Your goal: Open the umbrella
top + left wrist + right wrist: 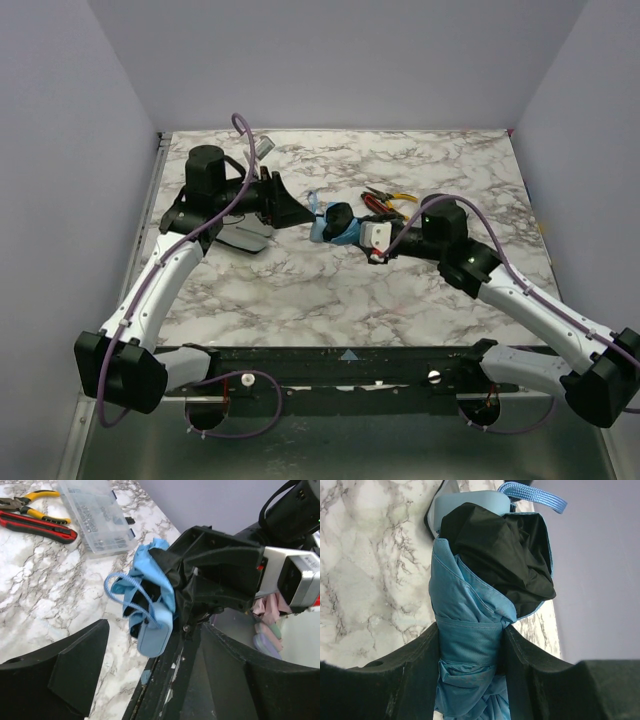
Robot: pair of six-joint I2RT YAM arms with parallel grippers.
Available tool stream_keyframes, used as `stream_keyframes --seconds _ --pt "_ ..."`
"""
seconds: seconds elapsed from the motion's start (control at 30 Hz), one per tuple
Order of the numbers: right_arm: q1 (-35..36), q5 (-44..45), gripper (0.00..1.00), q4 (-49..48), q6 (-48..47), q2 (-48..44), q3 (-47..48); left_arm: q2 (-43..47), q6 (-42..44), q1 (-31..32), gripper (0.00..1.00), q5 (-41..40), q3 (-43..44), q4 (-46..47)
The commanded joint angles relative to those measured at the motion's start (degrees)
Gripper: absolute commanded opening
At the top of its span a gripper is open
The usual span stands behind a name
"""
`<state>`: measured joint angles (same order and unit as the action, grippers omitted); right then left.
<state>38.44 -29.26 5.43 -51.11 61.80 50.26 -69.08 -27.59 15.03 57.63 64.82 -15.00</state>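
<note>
Crumpled sky-blue/black fabric umbrella point(338, 226), long axis prob. level, boxy handle point(154, 632) toward left gripper point(295, 212) w/ jaws apart; right gripper point(471, 645) clamps it.

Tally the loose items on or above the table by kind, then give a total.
Umbrella: 1
Hand tools: 2 (yellow-handled pliers, red-handled tool)
Clear plastic case: 1
Grey case: 1
Total: 5

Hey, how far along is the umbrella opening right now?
Done: the right gripper is clamped on the folded umbrella. In hand: the left gripper stands open at the light-blue handle, not closed on it. Left: the opening itself; the fabric is bundled up.
</note>
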Motion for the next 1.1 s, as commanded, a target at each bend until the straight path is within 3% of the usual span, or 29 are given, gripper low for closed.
stream_keyframes --seconds 0.0,0.37,0.53,0.67,1.07 --pt "0.85 -2.14 0.0 0.04 -3.73 -0.88 1.95 -0.38 -4.91 1.36 0.72 -0.63 0.58 6.03" --pt "1.03 -0.73 0.0 -0.9 -4.27 -2.12 1.06 -1.85 -5.44 1.91 0.58 -3.86 1.04 3.92" --pt "1.03 -0.11 0.0 -0.8 -4.32 -2.84 0.59 -0.64 -4.13 1.88 0.32 -3.61 0.22 3.35" --pt "1.03 0.79 0.0 -1.1 -3.37 -2.83 0.59 -0.36 -3.88 1.85 0.0 -1.81 0.56 4.28" --pt "1.01 9.08 0.0 4.25 -2.28 -2.88 1.17 4.08 -4.89 -8.66 0.0 -1.64 -2.14 4.54"
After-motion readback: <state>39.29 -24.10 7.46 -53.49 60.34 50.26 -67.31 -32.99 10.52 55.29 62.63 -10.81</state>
